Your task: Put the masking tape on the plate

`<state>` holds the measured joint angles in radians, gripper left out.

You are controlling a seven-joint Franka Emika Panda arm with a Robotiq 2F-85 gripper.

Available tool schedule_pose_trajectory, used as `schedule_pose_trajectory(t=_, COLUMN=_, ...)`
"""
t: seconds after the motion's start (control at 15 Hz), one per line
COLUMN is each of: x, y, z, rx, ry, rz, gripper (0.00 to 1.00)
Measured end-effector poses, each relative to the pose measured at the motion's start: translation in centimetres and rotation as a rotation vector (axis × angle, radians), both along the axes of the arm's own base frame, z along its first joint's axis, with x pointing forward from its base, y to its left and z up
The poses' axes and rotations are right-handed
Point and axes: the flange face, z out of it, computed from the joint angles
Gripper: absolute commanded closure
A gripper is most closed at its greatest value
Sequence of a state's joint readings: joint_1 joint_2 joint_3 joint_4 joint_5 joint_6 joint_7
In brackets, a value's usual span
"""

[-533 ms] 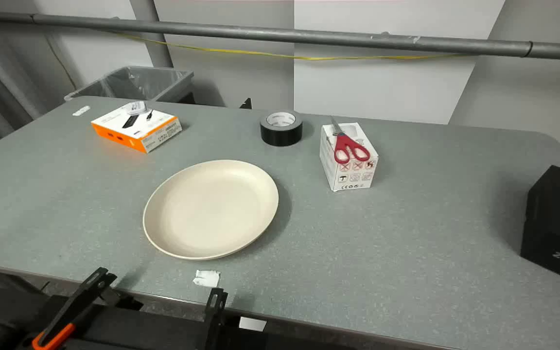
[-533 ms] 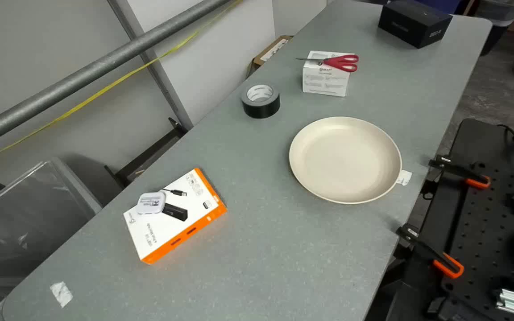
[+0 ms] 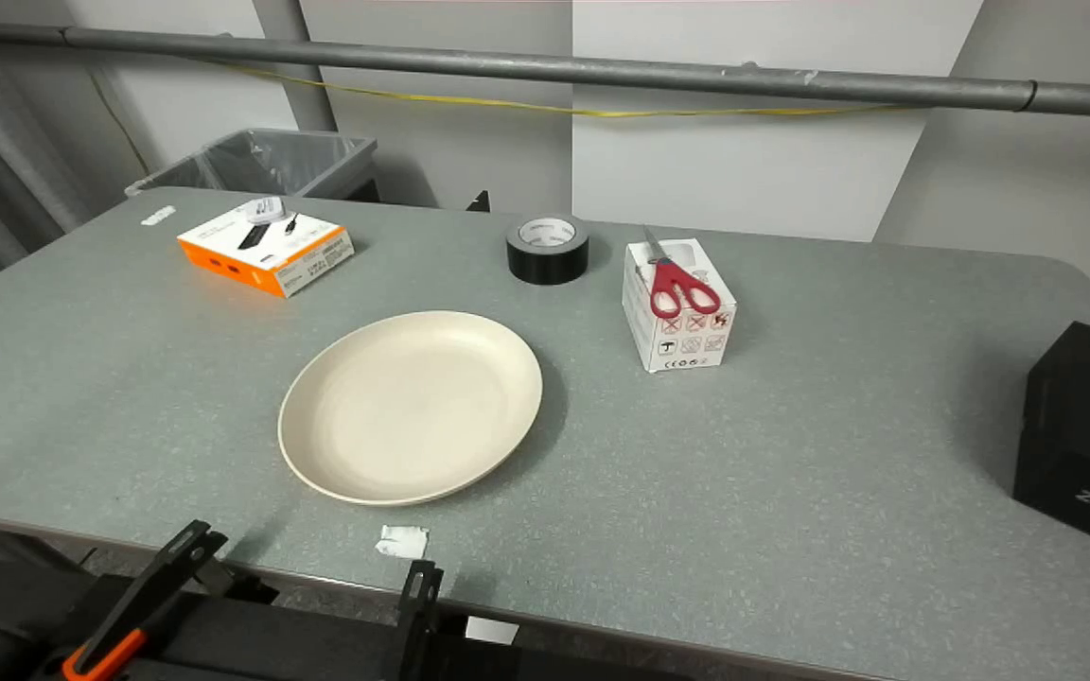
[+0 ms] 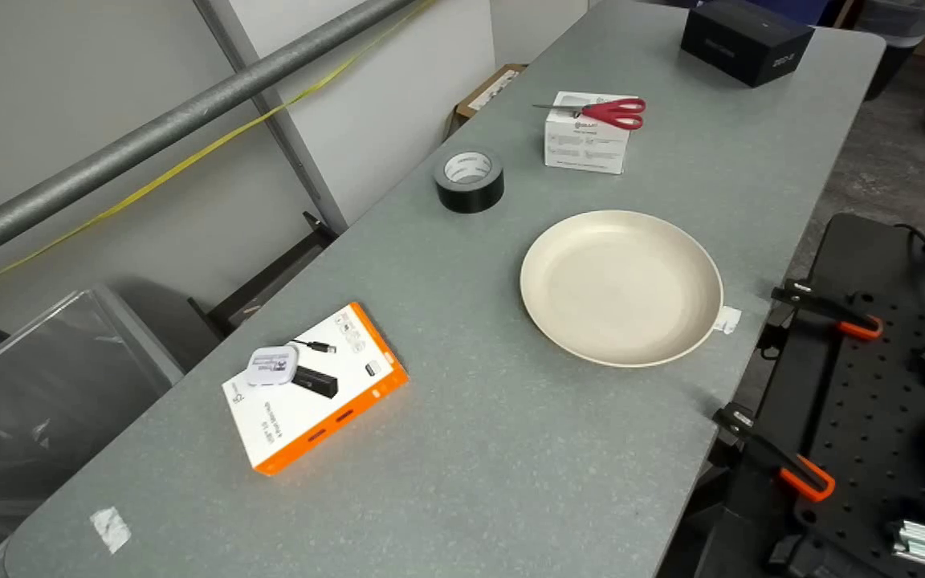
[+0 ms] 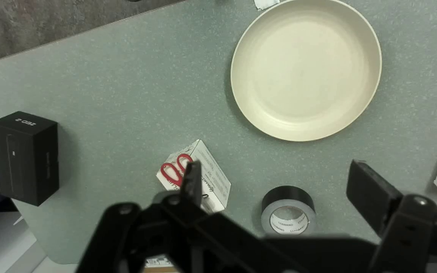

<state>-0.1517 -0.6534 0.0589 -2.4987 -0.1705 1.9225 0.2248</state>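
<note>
The masking tape, a black ring-shaped roll with a grey side and white core, lies flat on the table in both exterior views. The cream plate stands apart from it in both exterior views, and its surface is bare. In the wrist view my gripper is open and empty, its fingers wide apart. The masking tape shows between and beyond the fingers, its lower edge partly hidden by the gripper body. The plate is above it in that view. The gripper is outside both exterior views.
A white box with red scissors on top stands beside the tape. A white-orange box lies at one end of the table. A black box stands at the other end. Clamps grip the table edge.
</note>
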Motion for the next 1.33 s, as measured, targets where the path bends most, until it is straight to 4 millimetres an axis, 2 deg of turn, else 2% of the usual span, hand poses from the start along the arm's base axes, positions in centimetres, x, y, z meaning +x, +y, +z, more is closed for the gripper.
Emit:
schedule_pose_trajectory(t=0.93, x=0.2, y=-0.1, z=0.1, rx=0.003, ry=-0.011, rz=0.007, gripper=0.0)
schedule_pose_trajectory(t=1.07, x=1.4, y=-0.3, z=0.3, rx=0.015, ry=-0.064, rz=0.023, gripper=0.0)
schedule_pose_trajectory(t=1.33, x=6.2, y=-1.6, z=-0.3, rx=0.074, ry=-0.206, rz=0.044, gripper=0.0)
